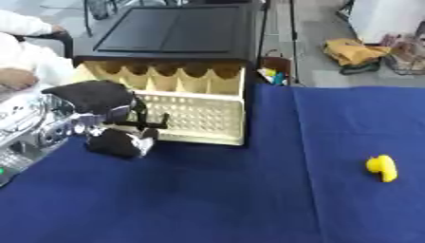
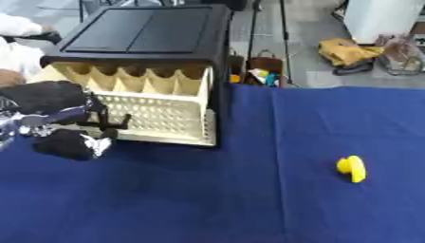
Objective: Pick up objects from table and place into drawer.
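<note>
The left robot hand (image 1: 116, 135) stood at the left of the counter (image 1: 249, 199), right against the front of the cream drawer (image 1: 199, 116) that stuck out of the black cabinet (image 1: 179, 33). Its fingers were curled, with one dark part reaching toward the drawer's perforated face, but whether they gripped the drawer's edge or only lay against it could not be made out. It seemed to carry no object. The one loose task object in sight, a small yellow object (image 1: 382, 168), lay far off on the right side of the blue cloth, well apart from both the drawer and that hand. It lay to the hand's right and slightly nearer the robot. Its long axis ran roughly from far to near, leaning a little rightward at the near end. The right robot hand showed in neither view, so its state was unknown. Since that arm would enter from the right, it was probably the better placed to reach the yellow object. The left would have to cross nearly the whole width of the counter.
</note>
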Motion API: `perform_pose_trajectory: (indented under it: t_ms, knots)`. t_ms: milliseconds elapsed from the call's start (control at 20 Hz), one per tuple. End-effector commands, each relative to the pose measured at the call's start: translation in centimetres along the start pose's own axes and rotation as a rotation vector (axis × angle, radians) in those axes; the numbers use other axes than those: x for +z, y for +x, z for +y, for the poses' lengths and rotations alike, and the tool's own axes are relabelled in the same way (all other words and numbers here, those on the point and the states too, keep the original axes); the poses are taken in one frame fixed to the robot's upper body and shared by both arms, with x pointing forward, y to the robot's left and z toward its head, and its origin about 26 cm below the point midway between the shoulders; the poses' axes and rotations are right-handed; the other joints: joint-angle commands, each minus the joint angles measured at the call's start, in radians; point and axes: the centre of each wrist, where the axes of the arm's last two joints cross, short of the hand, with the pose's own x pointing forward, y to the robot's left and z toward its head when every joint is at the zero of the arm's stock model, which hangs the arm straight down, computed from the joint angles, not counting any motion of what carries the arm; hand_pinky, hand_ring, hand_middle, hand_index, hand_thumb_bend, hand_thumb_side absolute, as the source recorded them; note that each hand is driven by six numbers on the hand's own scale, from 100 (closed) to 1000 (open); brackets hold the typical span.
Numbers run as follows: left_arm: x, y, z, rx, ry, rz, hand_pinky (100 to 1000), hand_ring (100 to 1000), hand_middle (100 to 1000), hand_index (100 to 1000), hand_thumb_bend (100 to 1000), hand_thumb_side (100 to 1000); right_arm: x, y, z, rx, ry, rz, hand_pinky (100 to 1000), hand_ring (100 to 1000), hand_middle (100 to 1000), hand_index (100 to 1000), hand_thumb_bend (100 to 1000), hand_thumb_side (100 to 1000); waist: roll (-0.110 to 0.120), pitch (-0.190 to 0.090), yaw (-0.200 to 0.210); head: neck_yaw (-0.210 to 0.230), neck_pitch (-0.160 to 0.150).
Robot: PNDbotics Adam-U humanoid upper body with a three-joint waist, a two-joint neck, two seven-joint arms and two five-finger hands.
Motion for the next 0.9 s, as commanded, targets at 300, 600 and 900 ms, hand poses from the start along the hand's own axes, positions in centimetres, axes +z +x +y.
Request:
perform_pose_trajectory:
  t_ms: [300,600,900]
  knots:
    - [0.68,-0.51,0.49,0.032,-0.072,0.065,100,100,100,628,100,743,-0.53,0.34,0.01,-0.001,-0.018,-0.02,674,692,629,706,100,950,-0.002,-0.029,0.006,-0.003,0.0]
    - [0.64,-0.54,0.23,0.032,-0.075,0.053,100,100,100,624,100,745,-0.48,0.33,0.0,0.001,-0.019,-0.019,675,692,629,706,100,949,-0.003,-0.031,0.011,-0.006,0.003]
    - [0.59,-0.55,0.0,0.033,-0.076,0.042,100,100,100,622,100,745,-0.49,0.35,0.02,0.002,-0.02,-0.018,676,692,629,706,100,949,-0.006,-0.031,0.015,-0.006,0.002]
